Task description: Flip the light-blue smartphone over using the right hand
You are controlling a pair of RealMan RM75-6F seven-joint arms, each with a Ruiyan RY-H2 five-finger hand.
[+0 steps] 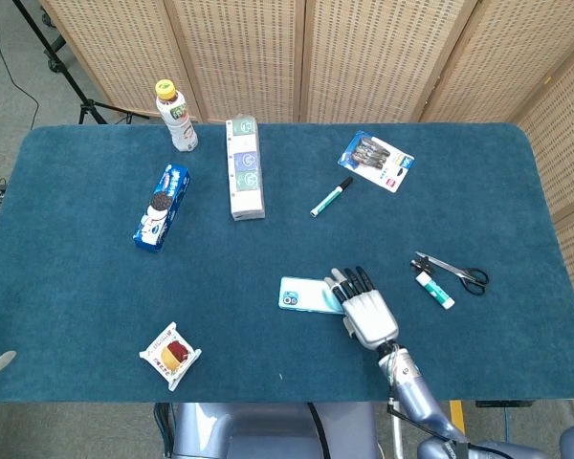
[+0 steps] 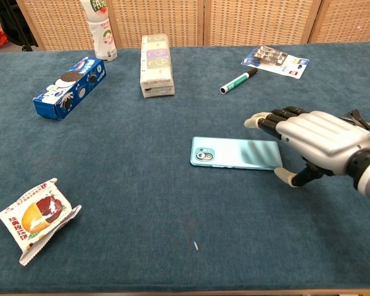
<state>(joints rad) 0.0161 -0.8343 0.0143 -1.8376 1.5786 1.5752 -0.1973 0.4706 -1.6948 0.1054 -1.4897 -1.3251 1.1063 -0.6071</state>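
The light-blue smartphone [image 1: 306, 295] [image 2: 234, 153] lies flat on the blue table cloth with its camera side up, lens at its left end. My right hand [image 1: 365, 306] [image 2: 314, 139] hovers at the phone's right end. Its fingers [image 2: 268, 121] stretch out to the left above that end and the thumb [image 2: 285, 177] hangs down just off the phone's near right corner. The hand holds nothing. Whether it touches the phone cannot be told. Of my left hand only fingertips [image 1: 0, 361] show, at the left edge of the head view, spread apart.
Scissors [image 1: 452, 270] and a glue stick [image 1: 434, 290] lie right of the hand. Farther back are a marker [image 1: 331, 196], a blister pack [image 1: 376, 161], a long pack [image 1: 245, 167], a cookie box [image 1: 162, 206] and a bottle [image 1: 176, 115]. A snack packet [image 1: 170, 355] lies front left.
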